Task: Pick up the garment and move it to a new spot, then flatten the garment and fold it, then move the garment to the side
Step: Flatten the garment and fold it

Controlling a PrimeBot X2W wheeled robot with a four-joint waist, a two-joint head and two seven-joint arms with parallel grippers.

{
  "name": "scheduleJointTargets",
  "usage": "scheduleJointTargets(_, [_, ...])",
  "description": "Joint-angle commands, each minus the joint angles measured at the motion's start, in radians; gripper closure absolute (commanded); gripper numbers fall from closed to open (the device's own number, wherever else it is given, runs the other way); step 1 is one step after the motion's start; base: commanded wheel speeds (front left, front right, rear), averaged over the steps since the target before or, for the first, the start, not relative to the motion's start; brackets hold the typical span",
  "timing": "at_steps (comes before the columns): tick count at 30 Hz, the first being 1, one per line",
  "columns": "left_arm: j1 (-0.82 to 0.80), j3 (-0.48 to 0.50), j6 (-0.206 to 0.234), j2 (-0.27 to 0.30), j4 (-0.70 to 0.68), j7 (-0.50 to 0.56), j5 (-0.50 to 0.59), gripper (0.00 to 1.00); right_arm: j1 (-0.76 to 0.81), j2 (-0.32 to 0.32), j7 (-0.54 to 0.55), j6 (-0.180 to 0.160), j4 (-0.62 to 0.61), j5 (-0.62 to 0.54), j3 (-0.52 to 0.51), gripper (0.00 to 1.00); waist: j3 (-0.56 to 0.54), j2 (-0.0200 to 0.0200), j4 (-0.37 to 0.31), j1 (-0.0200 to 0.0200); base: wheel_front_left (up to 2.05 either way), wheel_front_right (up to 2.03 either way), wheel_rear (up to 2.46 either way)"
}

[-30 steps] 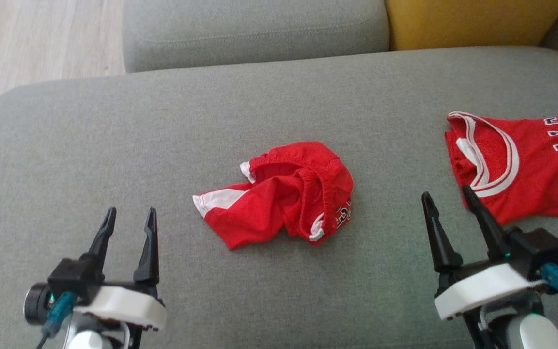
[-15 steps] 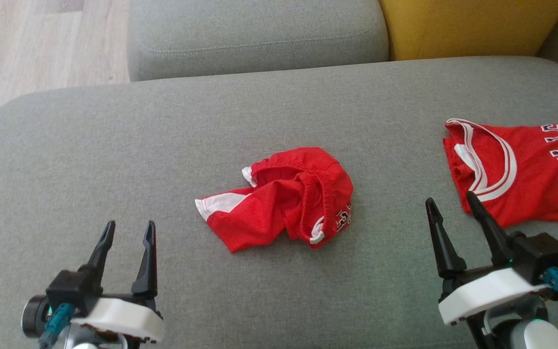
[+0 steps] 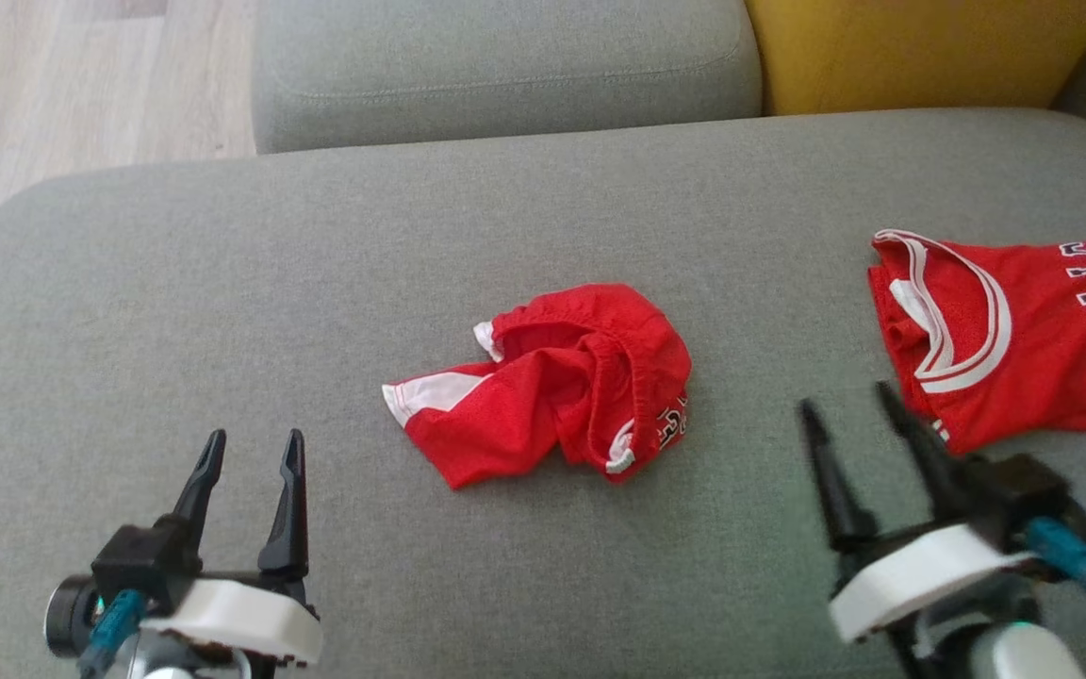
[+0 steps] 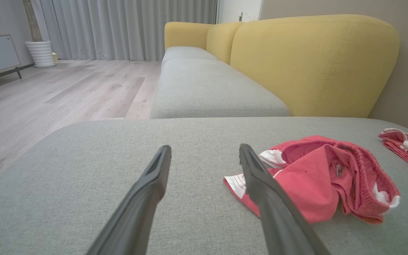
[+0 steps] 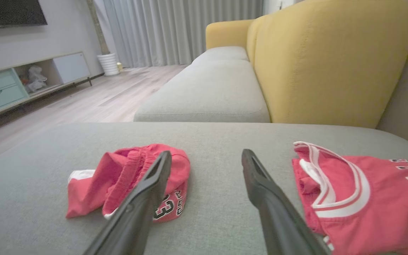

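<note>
The garment (image 3: 543, 396) is a crumpled pair of red shorts with white trim, lying mid-cushion; it also shows in the left wrist view (image 4: 313, 177) and the right wrist view (image 5: 126, 177). My left gripper (image 3: 255, 439) is open and empty at the lower left, short of the shorts' white hem, its fingers (image 4: 154, 177) spread over bare cushion. My right gripper (image 3: 845, 400) is open and empty at the lower right, blurred, between the shorts and a red jersey (image 3: 1005, 330). Neither gripper touches cloth.
The red jersey with white trim and dark lettering (image 5: 360, 187) lies flat at the right edge. Everything rests on a grey sofa seat (image 3: 222, 264). A second grey cushion (image 3: 505, 66) and a yellow backrest (image 3: 920, 47) lie beyond. Wood floor (image 3: 53, 85) is at the far left.
My right gripper has shifted a little left and toward me and is blurred. The left gripper holds still. The camera tilted slightly earlier; both garments lie as before.
</note>
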Motion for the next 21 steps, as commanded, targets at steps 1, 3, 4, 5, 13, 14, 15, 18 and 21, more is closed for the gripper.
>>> scheduleJointTargets(1, [-0.045, 0.030, 0.005, 0.020, -0.036, -0.007, -0.005, 0.00, -0.050, -0.027, 0.009, 0.007, -0.022, 0.000, 0.070, 0.00, 0.010, 0.0000, 0.001, 0.0001, 0.00, 0.00, 0.00])
scheduleJointTargets(3, [-0.054, 0.026, 0.007, 0.018, -0.040, -0.008, -0.003, 0.00, -0.074, -0.052, 0.024, 0.007, 0.000, 0.002, 0.140, 0.00, 0.023, 0.0000, 0.005, 0.0001, 0.00, 0.00, 0.00])
scheduleJointTargets(4, [-0.060, 0.023, 0.007, 0.017, -0.042, -0.008, -0.001, 0.00, -0.089, -0.064, 0.029, 0.007, 0.013, 0.007, 0.178, 0.00, 0.030, 0.0000, 0.007, 0.0001, 0.00, 0.00, 0.00])
scheduleJointTargets(5, [-0.066, 0.021, 0.007, 0.016, -0.042, -0.008, 0.000, 0.00, -0.106, -0.077, 0.035, 0.007, 0.028, 0.010, 0.217, 0.00, 0.038, 0.0000, 0.011, 0.0001, 0.00, 0.00, 0.00])
scheduleJointTargets(13, [-0.131, 0.005, -0.003, 0.002, -0.027, -0.014, 0.006, 0.00, -0.284, -0.187, 0.083, 0.007, 0.179, 0.009, 0.510, 0.00, 0.113, 0.0000, 0.047, 0.0001, 0.00, 0.00, 0.00])
scheduleJointTargets(14, [-0.141, 0.003, -0.006, 0.000, -0.023, -0.016, 0.006, 0.00, -0.305, -0.197, 0.092, 0.007, 0.199, 0.005, 0.532, 0.00, 0.123, 0.0000, 0.052, 0.0001, 0.00, 0.00, 0.00])
scheduleJointTargets(15, [-0.150, 0.001, -0.009, -0.003, -0.021, -0.017, 0.007, 0.00, -0.327, -0.205, 0.097, 0.007, 0.214, 0.002, 0.551, 0.00, 0.134, 0.0000, 0.057, 0.0001, 0.00, 0.00, 0.00])
scheduleJointTargets(18, [-0.169, -0.004, -0.015, -0.011, -0.013, -0.019, 0.010, 0.00, -0.375, -0.229, 0.135, 0.007, 0.264, -0.009, 0.587, 0.00, 0.151, 0.0000, 0.067, 0.0001, 0.00, 0.00, 0.00])
scheduleJointTargets(21, [-0.175, -0.001, -0.016, -0.014, -0.008, -0.020, 0.010, 0.00, -0.399, -0.239, 0.153, 0.007, 0.281, -0.001, 0.607, 0.29, 0.159, 0.0000, 0.070, 0.0001, 0.00, 0.00, 0.00])
